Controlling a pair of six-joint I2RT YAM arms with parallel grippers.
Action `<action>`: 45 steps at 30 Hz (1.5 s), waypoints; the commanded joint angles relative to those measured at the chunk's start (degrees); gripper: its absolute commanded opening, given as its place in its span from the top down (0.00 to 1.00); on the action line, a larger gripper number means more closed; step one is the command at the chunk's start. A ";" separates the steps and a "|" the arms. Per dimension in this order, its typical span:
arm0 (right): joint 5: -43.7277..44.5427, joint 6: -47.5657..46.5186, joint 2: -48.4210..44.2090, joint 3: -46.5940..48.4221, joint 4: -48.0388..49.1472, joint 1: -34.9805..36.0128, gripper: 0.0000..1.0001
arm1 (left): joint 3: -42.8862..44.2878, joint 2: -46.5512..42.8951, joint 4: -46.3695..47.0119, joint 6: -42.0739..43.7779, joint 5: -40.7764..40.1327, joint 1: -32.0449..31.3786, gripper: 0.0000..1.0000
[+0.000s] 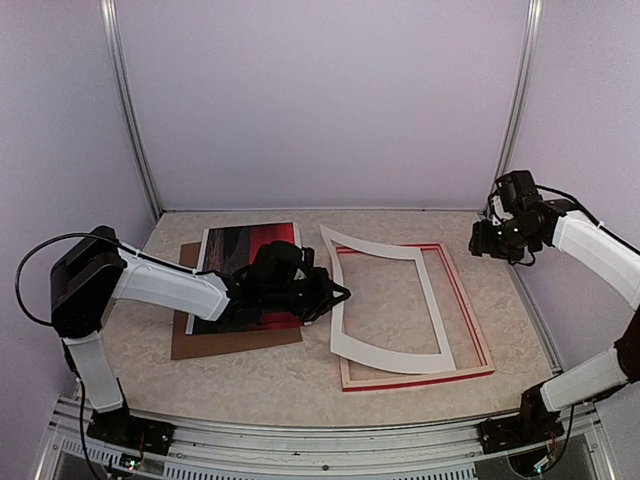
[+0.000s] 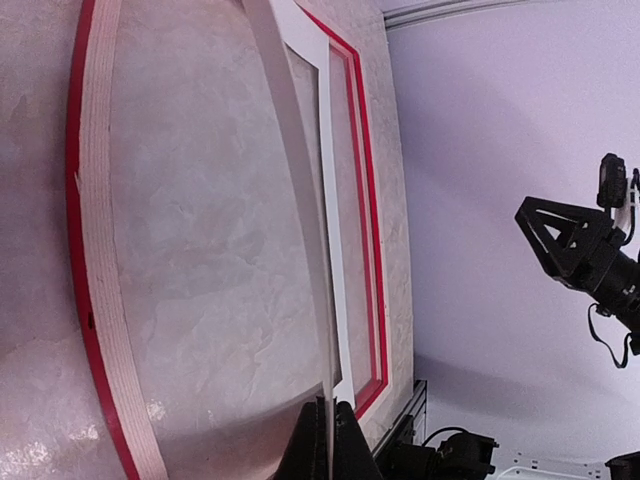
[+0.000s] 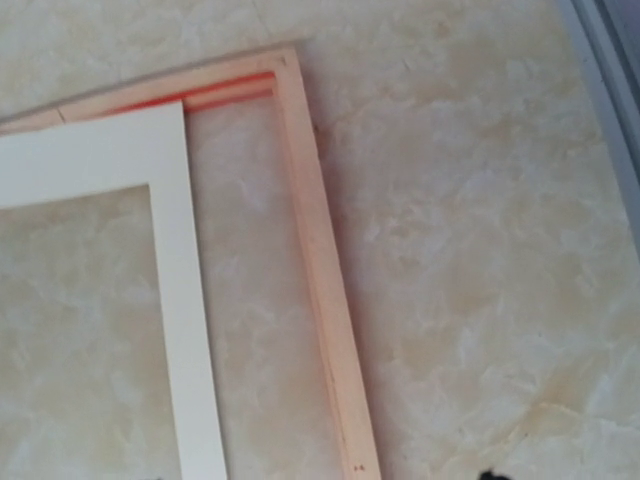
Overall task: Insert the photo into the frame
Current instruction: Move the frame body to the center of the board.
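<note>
While the left end effector (image 1: pixel 335 293) pinches the white mat (image 1: pixel 385 300) over the frame (image 1: pixel 470 305), the photo (image 1: pixel 245 255) lies behind it, toward the bench's left edge.

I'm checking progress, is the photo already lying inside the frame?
No, the photo lies on the brown board left of the frame, which holds only the white mat.

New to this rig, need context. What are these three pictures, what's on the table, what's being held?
Two robot arms sit at a table's near edge. The top picture looks down from behind them; the other two come from cameras on each wrist. On the table lie the frame, back side up, a white mat partly over it, and the photo on a brown board. The left tool is shut on the mat's edge, lifting it. The right tool hangs open above the frame's far right corner, holding nothing.
</note>
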 commanded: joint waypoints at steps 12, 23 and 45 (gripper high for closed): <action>-5.23 0.01 6.86 -15.40 10.55 -2.89 0.34 | -2.34 1.81 4.46 -4.89 -2.89 -4.70 1.00; -10.79 0.97 8.86 -22.06 15.97 -3.09 0.41 | -0.55 3.01 2.43 -2.43 -2.78 -4.13 0.96; -19.53 6.59 5.35 -29.47 21.32 -0.57 0.60 | -3.59 -0.13 4.62 -2.42 -7.02 -1.13 1.00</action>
